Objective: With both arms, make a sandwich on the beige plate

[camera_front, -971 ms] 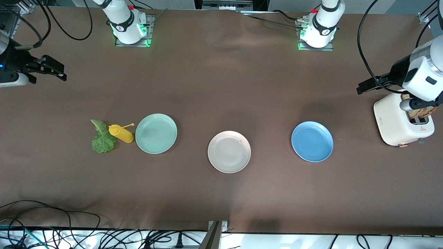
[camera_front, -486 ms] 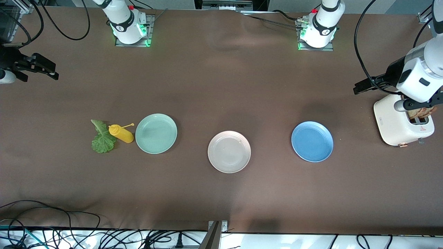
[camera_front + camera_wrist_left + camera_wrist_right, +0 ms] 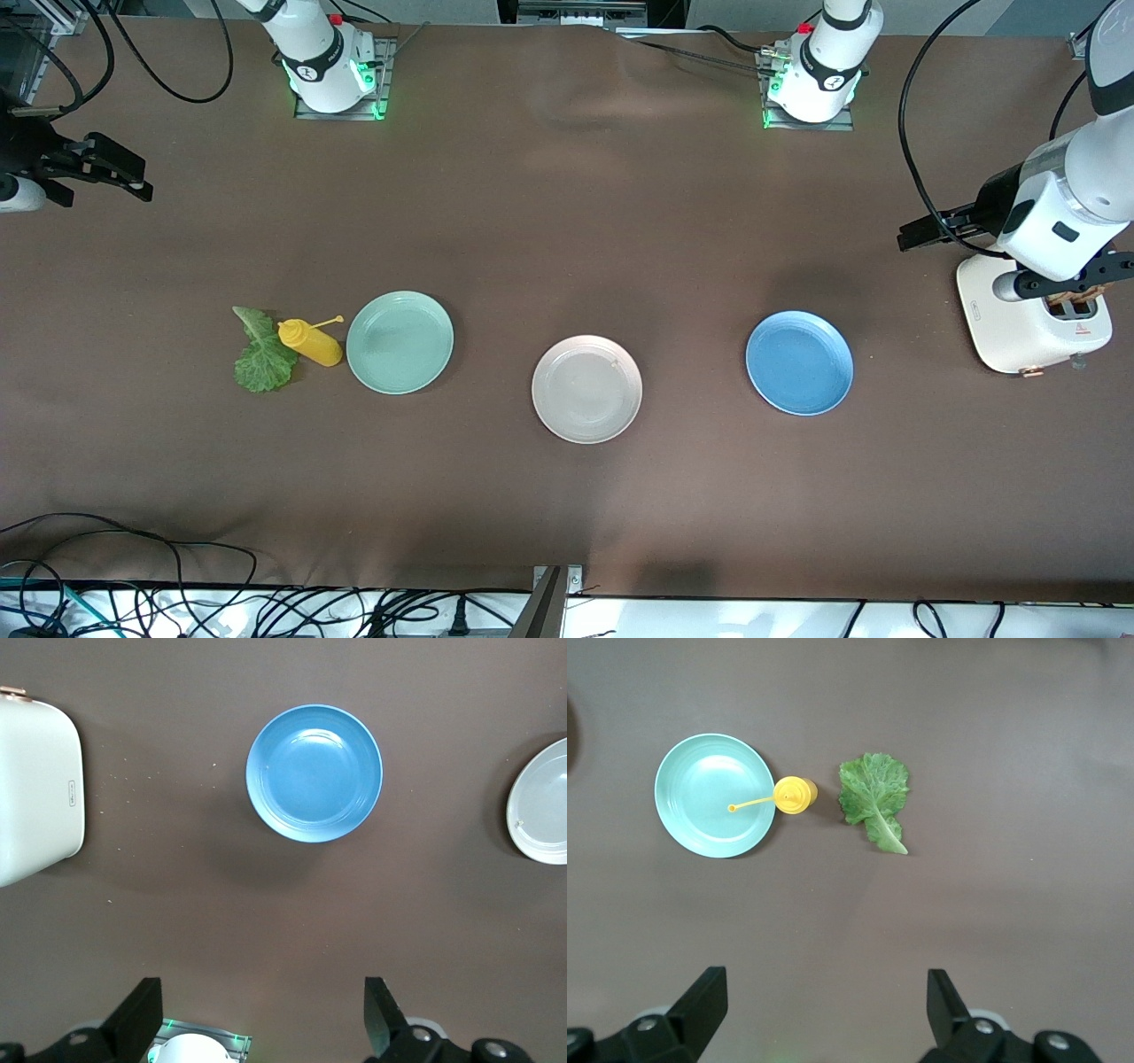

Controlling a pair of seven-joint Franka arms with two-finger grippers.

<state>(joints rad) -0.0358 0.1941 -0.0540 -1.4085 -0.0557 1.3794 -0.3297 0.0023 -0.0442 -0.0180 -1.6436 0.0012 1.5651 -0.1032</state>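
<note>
You had both arms up and wide of the plates. Your left gripper (image 3: pixel 921 237) hung over the worktop (image 3: pixel 567 496) beside the white toaster (image 3: pixel 1005 323) at the left arm's end, its jaws spread wide and holding nothing; the left wrist view showed both fingers (image 3: pixel 137 1014) apart with bare worktop between them. Brown bread (image 3: pixel 1067 297) peeked from the toaster's slot, mostly hidden by the arm's wrist.

Your right gripper (image 3: pixel 111 168) hovered over the right arm's end of the worktop, jaws open too, empty, fingers (image 3: pixel 700 1001) parted in the right wrist view.

The beige plate (image 3: pixel 586 388) sat in the middle of the row, bare, a touch nearer the front camera than its neighbours. The blue plate (image 3: pixel 799 362) lay toward the left arm's end, the mint-green plate (image 3: pixel 400 342) toward the right arm's end. Just beside the mint-green plate stood the yellow squeeze bottle (image 3: pixel 312 342), and close by it lay the lettuce leaf (image 3: pixel 261 354), flat on the worktop.
</note>
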